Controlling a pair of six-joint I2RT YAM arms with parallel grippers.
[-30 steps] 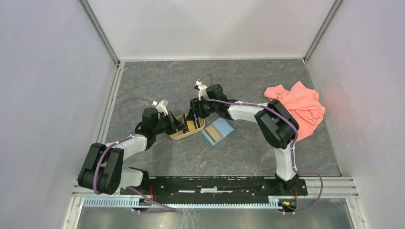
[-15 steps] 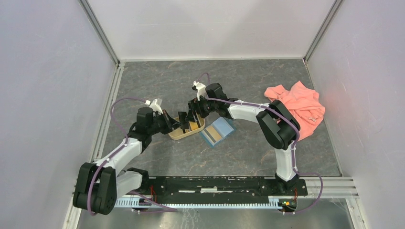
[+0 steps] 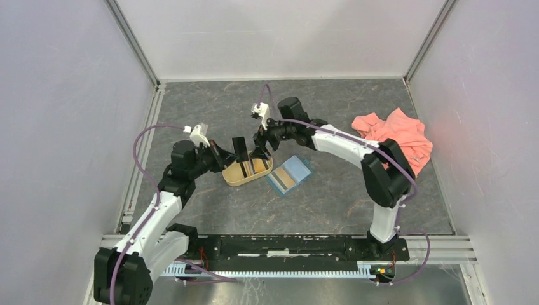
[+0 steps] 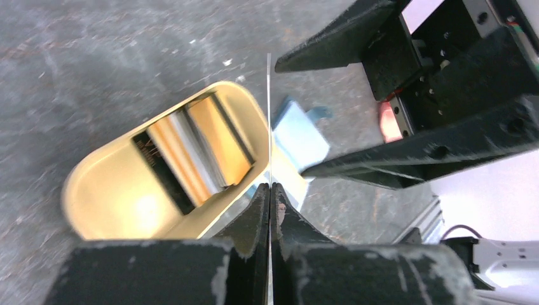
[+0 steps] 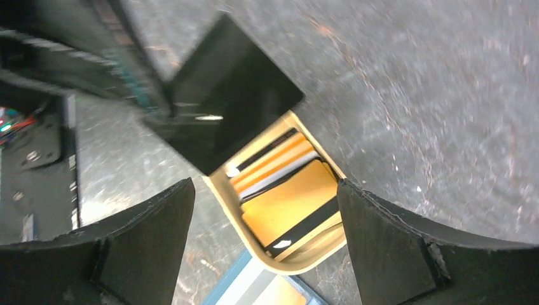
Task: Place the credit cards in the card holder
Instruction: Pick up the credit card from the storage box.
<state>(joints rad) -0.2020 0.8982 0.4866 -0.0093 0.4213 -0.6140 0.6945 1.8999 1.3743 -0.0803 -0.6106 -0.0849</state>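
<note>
Grippers meet above a tray. The left gripper [image 4: 269,194] is shut tight on the lower edge of a black card [image 5: 229,95], holding it upright and clear of the tan tray [image 4: 114,203]. The right gripper [image 5: 264,187] hangs just beside the card with its fingers spread wide and nothing between them. More gold and dark cards [image 5: 292,203] lie stacked in the tray. The blue card holder [image 3: 289,175] lies open on the table just to the right of the tray, with a tan strip on it.

Only one thin edge of the card is pinched, so a nudge from the right gripper could twist it loose, and it would likely drop back into the tray.

A second ago both grippers were low at the tray. Now the card is lifted out and the right gripper has risen.
</note>
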